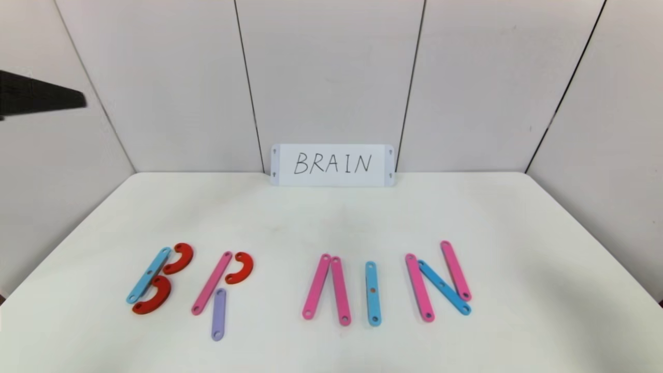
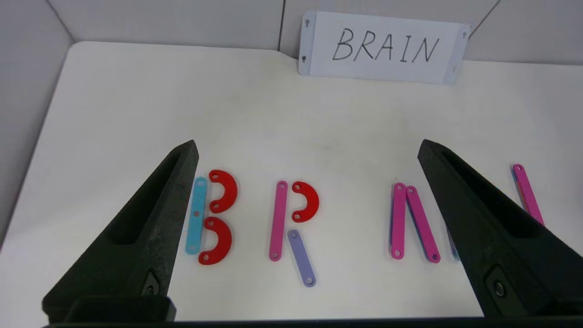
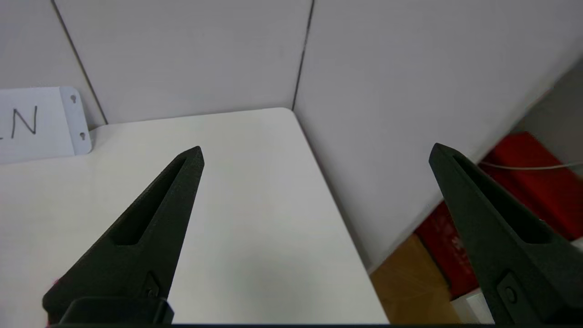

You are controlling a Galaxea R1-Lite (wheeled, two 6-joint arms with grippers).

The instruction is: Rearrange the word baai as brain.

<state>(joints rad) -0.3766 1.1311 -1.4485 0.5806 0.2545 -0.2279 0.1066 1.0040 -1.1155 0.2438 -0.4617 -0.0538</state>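
The letters lie in a row on the white table [image 1: 331, 223]. The B is a light-blue strip [image 1: 148, 274] with two red curves [image 1: 178, 258]. The R is a pink strip [image 1: 212, 283], a red curve [image 1: 240, 267] and the purple strip [image 1: 218, 314]. Two pink strips [image 1: 328, 288] lean together. Then come a light-blue I [image 1: 372, 293] and an N [image 1: 444, 287] of two pink strips and one blue. My left gripper [image 2: 308, 145] is open and empty, high above the B [image 2: 214, 216] and R [image 2: 291, 223]. My right gripper [image 3: 317, 149] is open and empty high up, well short of the table's far right corner.
A white card [image 1: 332, 165] with handwritten BRAIN leans on the back wall. Grey wall panels close the table at the back and sides. A black part of my left arm [image 1: 41, 98] shows at the left edge. Red boxes [image 3: 524, 182] lie beyond the right wall.
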